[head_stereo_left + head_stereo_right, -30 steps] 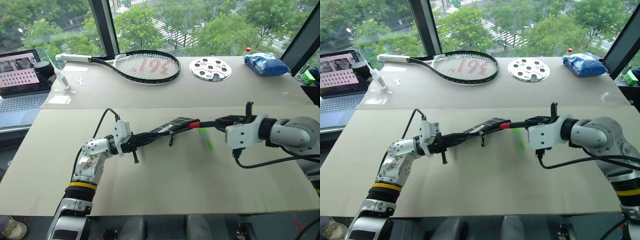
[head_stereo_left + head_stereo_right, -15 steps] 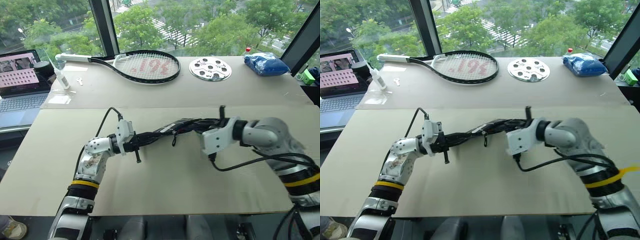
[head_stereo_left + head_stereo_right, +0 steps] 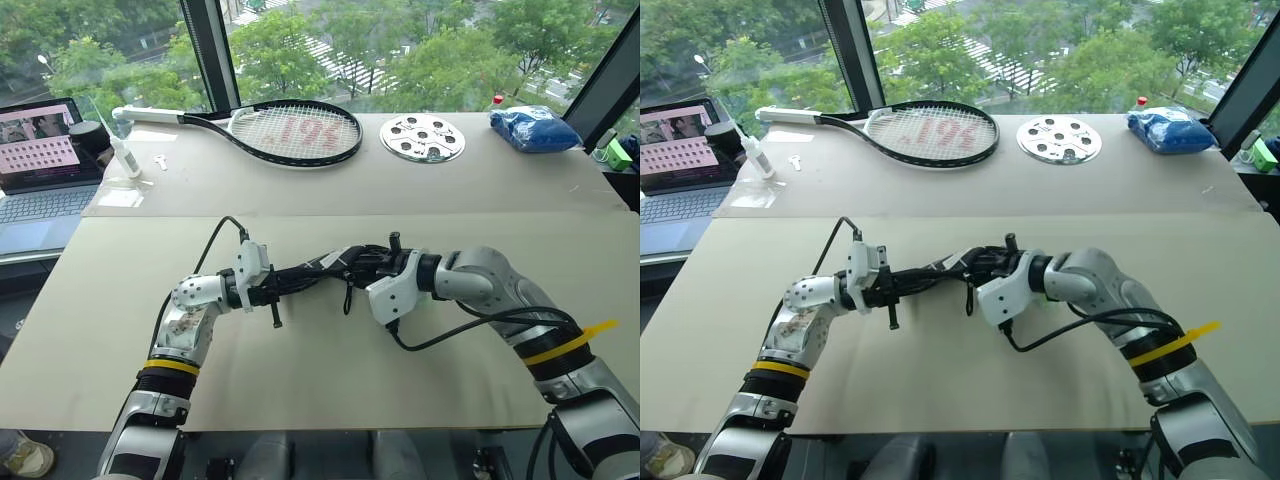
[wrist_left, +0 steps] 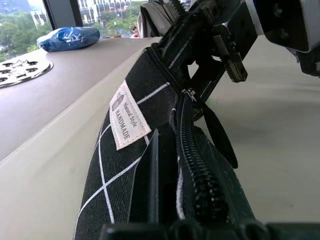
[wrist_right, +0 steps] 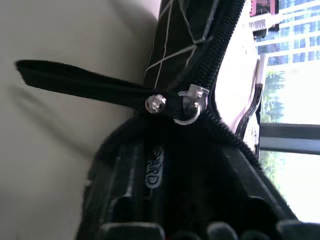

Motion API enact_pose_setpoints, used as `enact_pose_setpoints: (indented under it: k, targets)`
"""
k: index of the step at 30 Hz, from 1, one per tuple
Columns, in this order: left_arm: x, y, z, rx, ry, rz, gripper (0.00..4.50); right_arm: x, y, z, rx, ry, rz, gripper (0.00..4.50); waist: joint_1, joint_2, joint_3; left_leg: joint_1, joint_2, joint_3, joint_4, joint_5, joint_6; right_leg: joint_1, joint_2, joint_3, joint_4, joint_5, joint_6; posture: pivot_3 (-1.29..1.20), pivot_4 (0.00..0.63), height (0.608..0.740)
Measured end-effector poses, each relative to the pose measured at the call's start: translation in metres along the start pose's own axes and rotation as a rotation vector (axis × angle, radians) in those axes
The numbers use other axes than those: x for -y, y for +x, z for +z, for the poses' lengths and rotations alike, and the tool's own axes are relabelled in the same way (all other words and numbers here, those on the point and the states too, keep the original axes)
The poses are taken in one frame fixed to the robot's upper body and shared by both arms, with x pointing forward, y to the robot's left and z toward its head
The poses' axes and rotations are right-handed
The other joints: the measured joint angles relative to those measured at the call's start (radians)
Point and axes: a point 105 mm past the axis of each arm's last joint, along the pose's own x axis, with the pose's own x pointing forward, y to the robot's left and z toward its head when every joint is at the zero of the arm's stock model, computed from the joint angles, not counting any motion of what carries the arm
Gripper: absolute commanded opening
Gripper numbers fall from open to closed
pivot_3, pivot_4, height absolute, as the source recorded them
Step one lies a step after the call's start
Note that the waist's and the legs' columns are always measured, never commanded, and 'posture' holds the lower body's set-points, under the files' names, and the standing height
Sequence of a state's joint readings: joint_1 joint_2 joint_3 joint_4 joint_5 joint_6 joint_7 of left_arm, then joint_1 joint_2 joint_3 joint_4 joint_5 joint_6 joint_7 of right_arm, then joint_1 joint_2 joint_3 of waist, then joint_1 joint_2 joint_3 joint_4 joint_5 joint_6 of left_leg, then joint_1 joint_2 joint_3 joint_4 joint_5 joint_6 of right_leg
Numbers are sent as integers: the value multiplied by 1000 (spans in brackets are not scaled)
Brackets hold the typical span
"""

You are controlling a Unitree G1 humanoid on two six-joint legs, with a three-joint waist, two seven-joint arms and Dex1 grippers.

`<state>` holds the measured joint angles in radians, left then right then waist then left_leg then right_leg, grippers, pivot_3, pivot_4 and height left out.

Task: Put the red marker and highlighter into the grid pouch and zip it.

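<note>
Two arms meet over the middle of the beige table (image 3: 330, 390) in the left eye view, with the grid pouch (image 3: 325, 266) held up off the surface between them. The left gripper (image 3: 292, 281) has its jaws clamped tight on the pouch's near end, pointing sideways toward the other arm. The right gripper (image 3: 362, 262) is pushed right into the pouch's far end, and its jaws are partly apart there. The black zipper pull strap (image 3: 347, 297) dangles down below the pouch. Further back sit a tennis racket (image 3: 270, 130), a round metal disc with holes (image 3: 421, 137), a blue bag (image 3: 533, 128) and a laptop (image 3: 42, 165) off to the left.

The left wrist view is super close: the pouch's grid fabric and white label (image 4: 128, 118) run away from the camera, with the open zipper teeth (image 4: 192, 170) beside it and the right gripper's black fingers (image 4: 220, 47) at the far end.

The right wrist view looks straight into the dark open mouth of the pouch, with the silver zipper slider (image 5: 187, 105) and strap just past the fingertips. A pen-shaped thing with lettering (image 5: 152, 172) lies inside, but which one it is isn't clear.
</note>
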<state>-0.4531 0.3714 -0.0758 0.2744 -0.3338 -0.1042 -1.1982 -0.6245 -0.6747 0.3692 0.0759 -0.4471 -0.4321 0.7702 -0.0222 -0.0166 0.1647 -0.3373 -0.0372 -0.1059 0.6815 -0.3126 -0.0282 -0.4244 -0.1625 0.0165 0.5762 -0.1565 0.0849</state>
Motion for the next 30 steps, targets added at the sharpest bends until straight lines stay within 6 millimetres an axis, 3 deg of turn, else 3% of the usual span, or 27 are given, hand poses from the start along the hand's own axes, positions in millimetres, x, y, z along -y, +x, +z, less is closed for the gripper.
enact_pose_setpoints:
  k: [4, 7, 10, 13, 16, 20, 24, 30]
  targets:
    - [0, 0, 4, 8, 16, 7, 0, 16, -18, -18, -51, 98, -30, 2815, 1, 0, 0, 0, 0, 0, 0, 0, 0, 0, 0, 0, 0, 0, 0, 0, 150, 740]
    - [0, -4, 2, 0, 11, 21, 0, 37, -47, -38, -111, 199, -113, 2815, 2, 0, 0, 0, 0, 0, 0, -2, 3, 0, 0, 0, 0, 0, 0, 0, 150, 740]
    - [2, -6, 1, 0, 6, 23, 0, 42, -80, -52, -142, 438, -167, 2815, 8, 0, 0, -1, 0, 0, 0, -3, 5, 0, 0, -1, -1, 0, 0, 0, 150, 740]
    - [1, -8, 2, 0, 11, 29, 0, 33, -108, -60, -158, 764, -237, 2815, 10, 0, 0, -1, 0, 0, 0, -3, 6, 1, 0, -1, -1, 0, 0, 0, 150, 740]
    - [1, -8, 2, 3, 9, 28, 0, 9, -109, -60, -192, 980, -254, 2815, 6, 0, 0, 0, 1, 0, 0, -4, 6, 1, 0, 0, 0, 0, 0, 0, 150, 740]
    - [1, -8, 2, 5, 8, 27, 0, -35, -92, -54, -265, 1286, -261, 2815, 5, 0, 0, 0, 1, 0, 0, -3, 6, 0, 0, 0, 1, 0, -1, 0, 150, 740]
    - [0, -5, 3, 11, 8, 23, 0, -46, -77, -46, -342, 1377, -276, 2815, 8, 0, 0, 0, 1, 0, 1, -3, 6, 0, 0, 0, 1, 0, -1, 0, 150, 740]
    - [-2, -3, 4, 17, 6, 19, 0, -59, -75, -57, -487, 1439, -325, 2815, 10, 0, 0, 0, 0, 0, 1, -3, 6, 0, 0, 0, 1, 0, -1, 0, 150, 740]
